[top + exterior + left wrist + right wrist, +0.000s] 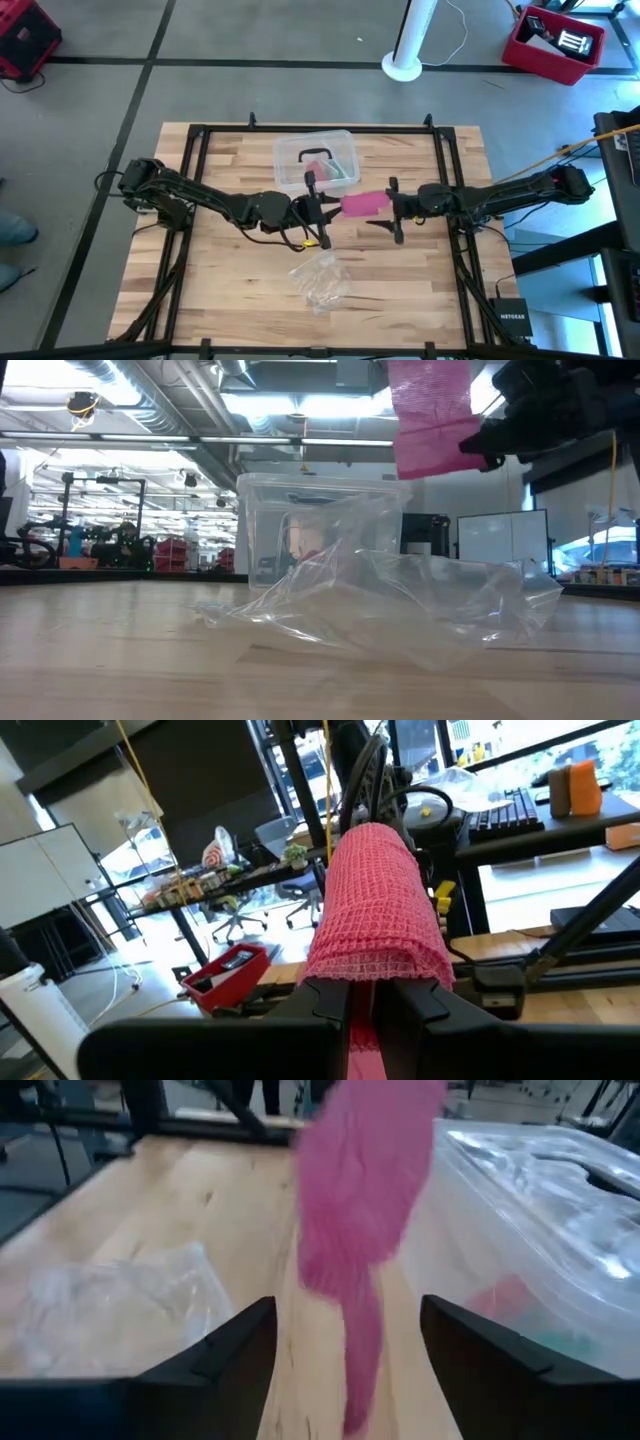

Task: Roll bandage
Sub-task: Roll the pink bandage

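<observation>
The bandage (362, 204) hangs in the air above the middle of the table (230, 290), between my two arms, a pink strip of ribbed fabric draped over itself. My left gripper (362, 1010) is clamped on one end of it, the cloth pinched between the two dark fingers. My right gripper (345, 1345) faces the strip with its fingers spread apart, the loose pink end dangling between them, not gripped. Just behind sits the clear plastic box (318, 160), and nearer the front edge lies the crumpled clear wrapper (320, 278).
</observation>
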